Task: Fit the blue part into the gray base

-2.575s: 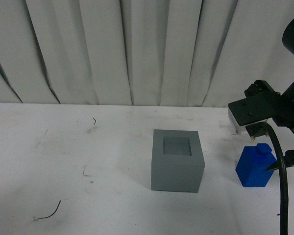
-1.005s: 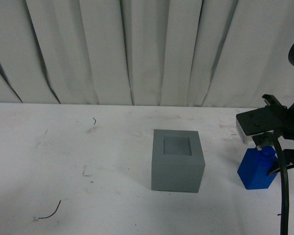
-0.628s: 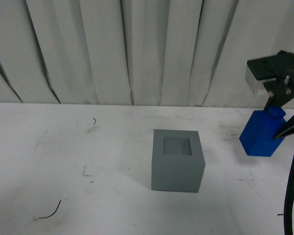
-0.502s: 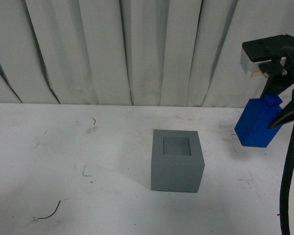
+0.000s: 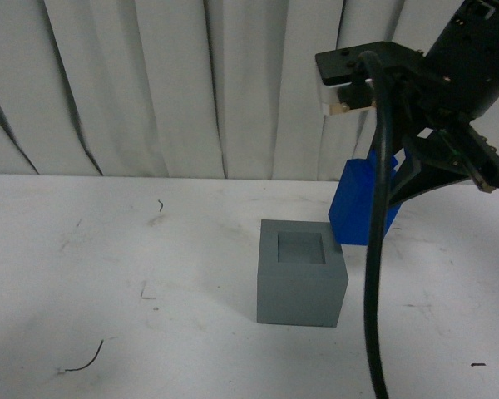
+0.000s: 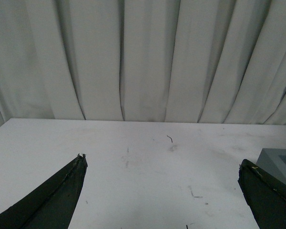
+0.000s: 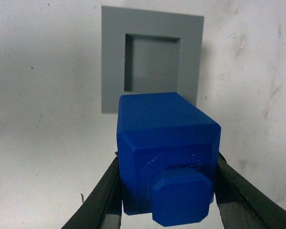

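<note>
The gray base (image 5: 301,273) sits on the white table, its square recess facing up. My right gripper (image 5: 399,179) is shut on the blue part (image 5: 358,204) and holds it in the air, just right of and slightly behind the base. In the right wrist view the blue part (image 7: 164,152) fills the space between both fingers (image 7: 102,198), knob toward the camera, with the gray base (image 7: 151,56) below and beyond it. My left gripper (image 6: 162,183) is open and empty over bare table; the base's corner (image 6: 281,164) shows beside one finger.
The white table (image 5: 108,274) carries scuff marks and a thin dark wire scrap (image 5: 85,362) at the front left. A pleated white curtain (image 5: 191,83) hangs behind the table. The right arm's black cable (image 5: 373,291) hangs down just to the right of the base.
My right gripper closed on the blue part at the table's right side, lifted it off the table, and carried it up and left toward the gray base. The base has not moved.
</note>
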`<action>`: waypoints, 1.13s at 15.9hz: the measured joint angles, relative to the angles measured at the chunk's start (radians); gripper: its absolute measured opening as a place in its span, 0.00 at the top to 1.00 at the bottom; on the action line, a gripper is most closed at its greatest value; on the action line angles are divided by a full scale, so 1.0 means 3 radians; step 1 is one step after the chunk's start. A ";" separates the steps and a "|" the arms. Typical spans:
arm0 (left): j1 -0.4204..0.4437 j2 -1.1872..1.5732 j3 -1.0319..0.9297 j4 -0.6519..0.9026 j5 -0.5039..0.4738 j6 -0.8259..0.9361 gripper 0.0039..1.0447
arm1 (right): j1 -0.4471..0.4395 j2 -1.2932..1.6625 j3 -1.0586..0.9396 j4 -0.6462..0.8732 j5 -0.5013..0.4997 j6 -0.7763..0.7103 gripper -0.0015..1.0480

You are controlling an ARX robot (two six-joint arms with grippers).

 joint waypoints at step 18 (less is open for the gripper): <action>0.0000 0.0000 0.0000 0.0000 0.0000 0.0000 0.06 | 0.0338 0.0444 0.0313 0.0072 0.0234 0.0607 0.56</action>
